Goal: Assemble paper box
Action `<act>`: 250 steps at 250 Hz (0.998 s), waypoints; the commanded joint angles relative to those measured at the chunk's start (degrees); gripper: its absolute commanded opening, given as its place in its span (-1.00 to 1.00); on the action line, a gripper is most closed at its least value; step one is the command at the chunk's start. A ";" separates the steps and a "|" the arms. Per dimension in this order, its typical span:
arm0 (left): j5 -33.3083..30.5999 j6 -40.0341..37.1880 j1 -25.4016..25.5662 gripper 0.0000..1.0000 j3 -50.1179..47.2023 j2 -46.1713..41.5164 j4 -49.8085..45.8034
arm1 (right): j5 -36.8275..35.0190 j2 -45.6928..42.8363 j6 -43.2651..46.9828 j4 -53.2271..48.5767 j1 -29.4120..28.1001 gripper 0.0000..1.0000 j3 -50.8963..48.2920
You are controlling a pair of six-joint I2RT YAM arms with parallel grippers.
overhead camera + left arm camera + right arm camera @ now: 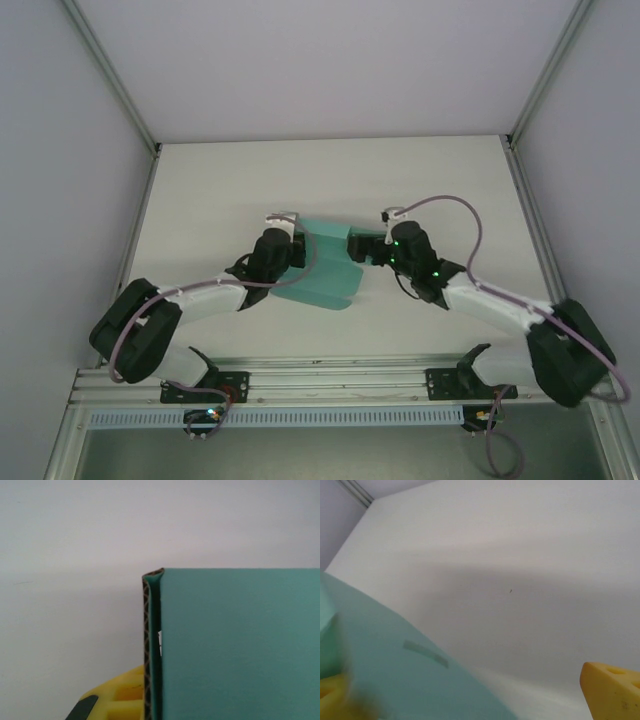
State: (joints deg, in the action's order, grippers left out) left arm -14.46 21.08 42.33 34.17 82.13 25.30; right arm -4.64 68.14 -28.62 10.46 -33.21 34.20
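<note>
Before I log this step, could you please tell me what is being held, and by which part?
The left gripper seems to pinch the paper box by its folded edge; the right gripper is open.

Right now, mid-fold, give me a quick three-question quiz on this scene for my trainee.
1. True or false: the box lies between the two arms.
2. The finger beside the box's folded edge is: A yellow, B red, C blue.
3. Which pincer is open?
Key: 1 true; 2 A; 3 the right pincer.
</note>
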 commanded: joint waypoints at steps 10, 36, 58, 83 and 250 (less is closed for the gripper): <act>2.76 2.05 -2.94 -1.00 0.85 -3.60 -0.62 | -2.14 -12.35 0.67 -14.18 -0.13 0.99 -3.87; 3.03 1.56 -3.56 -1.00 0.26 -5.00 -0.70 | -1.19 -18.53 1.10 -18.30 0.48 0.99 -7.17; 4.30 1.62 -3.86 -1.00 0.87 -5.75 -2.54 | -0.50 -20.00 0.51 -18.45 1.71 0.99 -9.04; 6.73 1.18 -3.77 -1.00 0.97 -6.30 -2.90 | 0.40 -17.95 1.36 -13.77 3.11 0.99 -9.52; 13.61 1.30 -3.68 -1.00 0.87 -6.11 -1.66 | 14.36 0.52 12.48 1.99 6.23 0.99 1.03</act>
State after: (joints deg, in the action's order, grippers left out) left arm -5.63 21.39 38.13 34.15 76.03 21.82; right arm 1.91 65.67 -17.19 5.08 -26.87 32.88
